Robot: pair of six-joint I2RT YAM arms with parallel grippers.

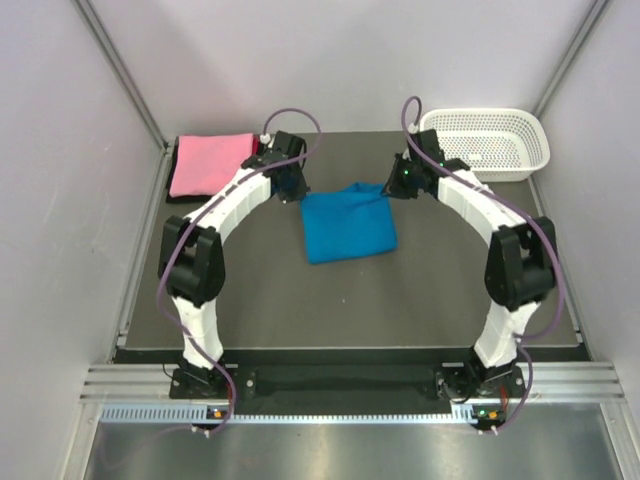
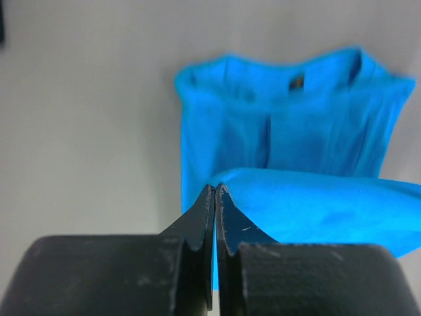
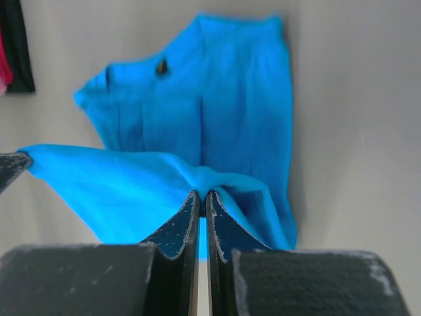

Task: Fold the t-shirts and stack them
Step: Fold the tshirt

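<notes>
A blue t-shirt (image 1: 347, 224) lies partly folded in the middle of the dark mat. My left gripper (image 1: 292, 188) is shut on its far left corner, and my right gripper (image 1: 397, 186) is shut on its far right corner. Both hold the far edge lifted above the rest of the shirt. In the left wrist view the pinched edge meets my gripper (image 2: 216, 187), with the blue t-shirt (image 2: 289, 118) spread beyond. In the right wrist view my gripper (image 3: 202, 194) pinches a bunched fold of the blue t-shirt (image 3: 217, 105). A folded pink t-shirt (image 1: 210, 162) lies at the far left corner.
A white mesh basket (image 1: 487, 142) stands at the far right of the mat. The pink shirt rests on a dark cloth whose edge shows in the right wrist view (image 3: 14, 46). Grey walls close in on the left, right and back.
</notes>
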